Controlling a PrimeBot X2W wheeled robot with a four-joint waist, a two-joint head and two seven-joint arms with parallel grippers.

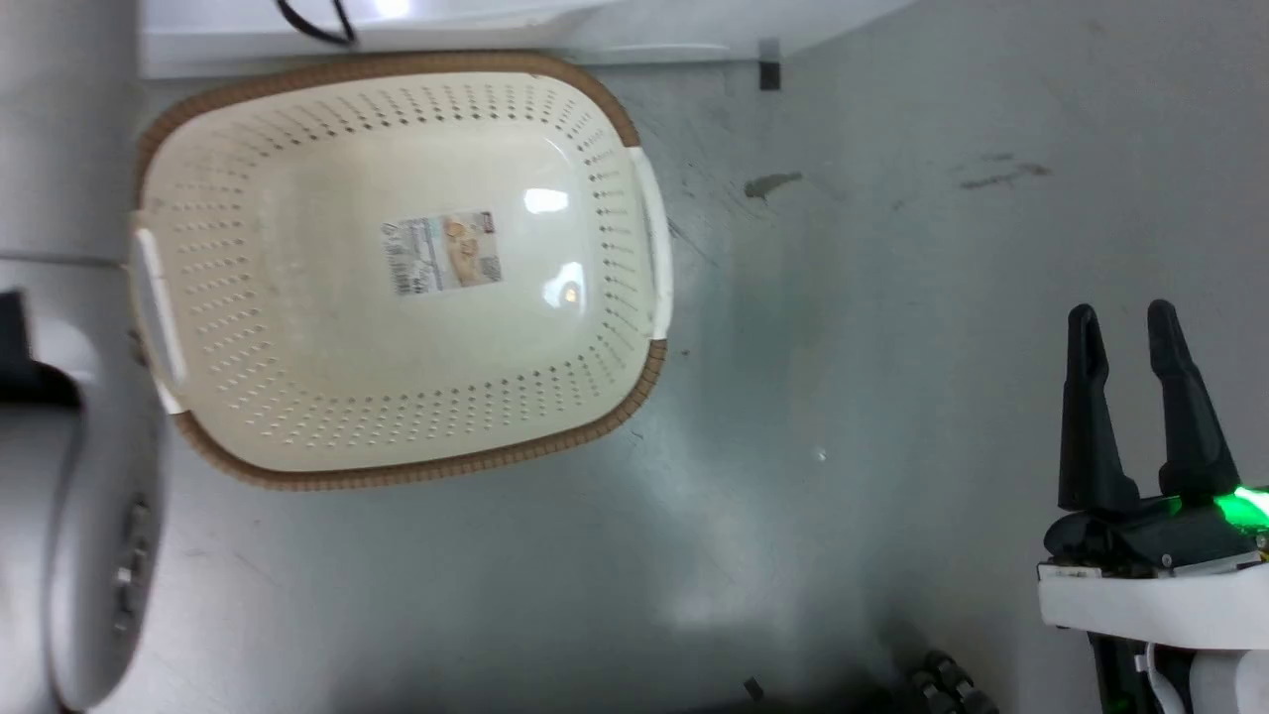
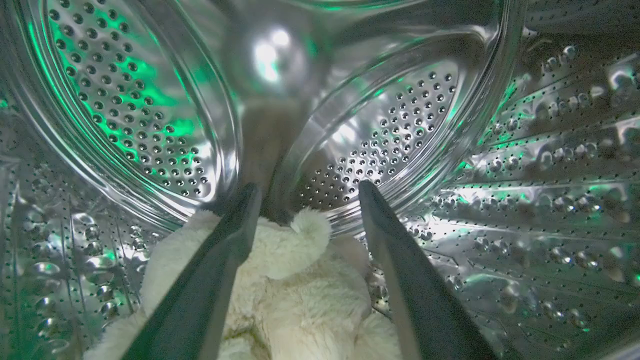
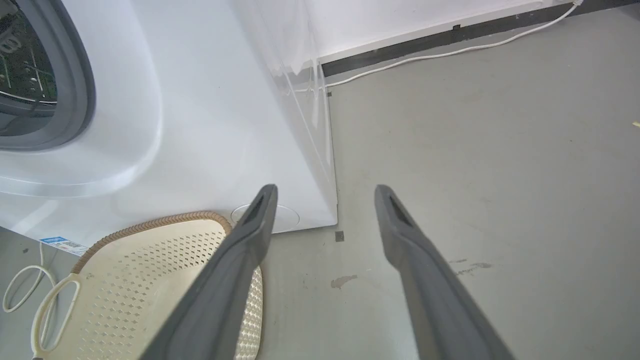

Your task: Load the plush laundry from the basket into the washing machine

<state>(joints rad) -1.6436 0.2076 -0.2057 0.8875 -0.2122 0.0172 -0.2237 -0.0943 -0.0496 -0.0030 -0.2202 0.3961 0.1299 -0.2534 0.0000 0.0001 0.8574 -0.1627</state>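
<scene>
R gripper (image 1: 1121,315): black tapered fingers (image 1: 1086,416), green LED (image 1: 1244,508), white wrist shell (image 1: 1150,600); L forearm (image 1: 79,555) pale grey.

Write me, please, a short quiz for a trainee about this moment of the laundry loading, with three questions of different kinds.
1. True or false: the plush laundry lies in the basket.
2. Where is the left gripper? A) inside the basket B) inside the washing machine C) on a shelf
3. In one word: what is the state of the right gripper?

Key
1. False: the basket is empty, and the plush laundry lies in the washing machine.
2. B
3. Open; it holds nothing.
</scene>
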